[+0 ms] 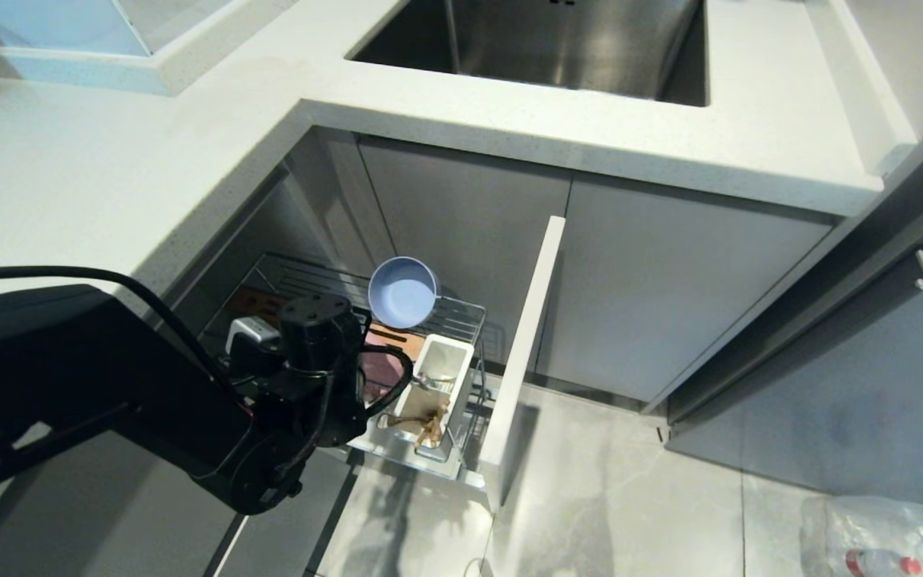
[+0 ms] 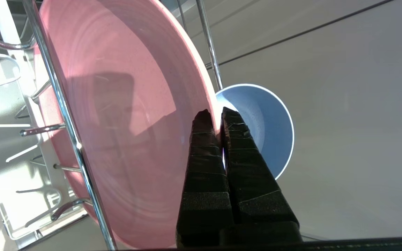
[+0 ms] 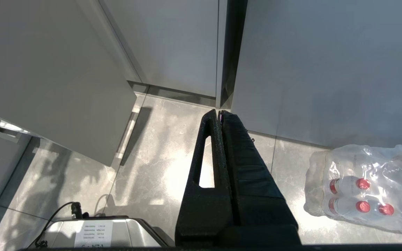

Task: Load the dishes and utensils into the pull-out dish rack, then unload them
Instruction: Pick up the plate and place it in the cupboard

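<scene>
A home kitchen: white countertop with a steel sink, grey cabinet fronts, tiled floor.

White label on robot base: print illegible.

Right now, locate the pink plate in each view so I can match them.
Head view: pink plate mostly hidden behind the left arm, standing in the pull-out dish rack.
Left wrist view: pink plate fills the frame, rim pinched by the left end effector.
Right wrist view: not visible.
Shared landmark: blue-grey bowl.
</scene>
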{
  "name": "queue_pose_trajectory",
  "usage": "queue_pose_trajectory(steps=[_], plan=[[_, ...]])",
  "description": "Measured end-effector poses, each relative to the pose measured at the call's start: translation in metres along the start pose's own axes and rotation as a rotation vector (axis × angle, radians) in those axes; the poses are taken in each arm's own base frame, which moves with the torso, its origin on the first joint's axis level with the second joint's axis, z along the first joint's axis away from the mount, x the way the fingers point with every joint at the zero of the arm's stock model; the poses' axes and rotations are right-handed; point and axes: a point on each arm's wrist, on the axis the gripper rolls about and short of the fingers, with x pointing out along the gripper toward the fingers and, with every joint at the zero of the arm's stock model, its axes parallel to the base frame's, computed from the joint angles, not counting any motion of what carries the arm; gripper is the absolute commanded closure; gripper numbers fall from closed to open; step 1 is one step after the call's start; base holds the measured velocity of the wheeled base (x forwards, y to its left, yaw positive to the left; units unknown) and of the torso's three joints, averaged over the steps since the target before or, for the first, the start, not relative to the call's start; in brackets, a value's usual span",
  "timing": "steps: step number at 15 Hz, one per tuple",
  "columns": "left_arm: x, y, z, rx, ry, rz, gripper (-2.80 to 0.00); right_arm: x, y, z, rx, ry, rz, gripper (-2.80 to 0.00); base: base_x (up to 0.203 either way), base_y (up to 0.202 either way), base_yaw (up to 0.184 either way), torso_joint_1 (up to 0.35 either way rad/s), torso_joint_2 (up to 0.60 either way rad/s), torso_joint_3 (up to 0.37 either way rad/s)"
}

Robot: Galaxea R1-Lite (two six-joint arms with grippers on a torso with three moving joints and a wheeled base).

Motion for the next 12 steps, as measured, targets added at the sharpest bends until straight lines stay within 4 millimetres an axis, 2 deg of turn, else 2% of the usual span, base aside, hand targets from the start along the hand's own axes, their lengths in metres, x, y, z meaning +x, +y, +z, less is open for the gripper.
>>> queue_pose_trajectory(steps=[12], plan=[[-0.0050, -0.0039, 0.0040, 0.006, -0.018, 0.020, 0.00, 0.0000, 0.0000, 0.0000, 0.000, 0.000, 0.000, 0.00, 0.000, 0.000, 0.000, 0.000, 0.00, 0.000]])
